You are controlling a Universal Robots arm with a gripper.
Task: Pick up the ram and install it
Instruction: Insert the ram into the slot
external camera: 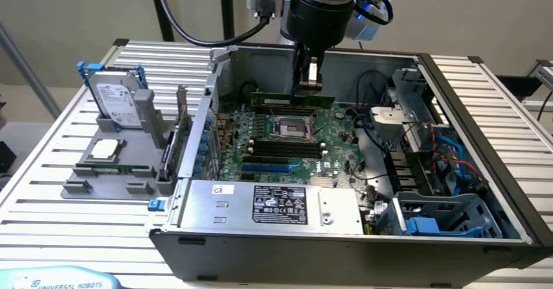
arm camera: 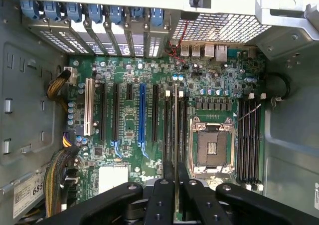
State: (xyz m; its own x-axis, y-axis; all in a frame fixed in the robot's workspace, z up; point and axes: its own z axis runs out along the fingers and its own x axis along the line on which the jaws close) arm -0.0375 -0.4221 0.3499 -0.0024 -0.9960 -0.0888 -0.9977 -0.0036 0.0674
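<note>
I have the pincer (external camera: 309, 89) clenched on the ram (external camera: 292, 100), gripping the green stick by its upper edge near the middle of its length. Nothing lies off to one side of my fingers: the ram hangs straight below them, inside the open case (external camera: 346, 250) and over the motherboard (external camera: 285, 140).

In the exterior view the stick stands on edge, contact side down. Its long axis runs from the exterior view's left to the exterior view's right, about level and parallel to the black slots (external camera: 276, 148).

In the wrist view I see the ram (arm camera: 175, 125) edge-on, as a thin line leading away from between the fingers (arm camera: 168, 177). That line lies along the bank of black slots (arm camera: 174, 110) just beside the processor socket (arm camera: 212, 147), on the side toward the expansion slots. A second bank (arm camera: 249, 135) sits on the far side of the socket, well apart from the stick.

So what matters here is alignment. The ram's axis matches the slots' axis closely, and it sits over the bank nearer the expansion slots. Which slot of that bank it is over, I can't tell. I judge it to be held above the board, not seated, though the gap itself is hard to read
</note>
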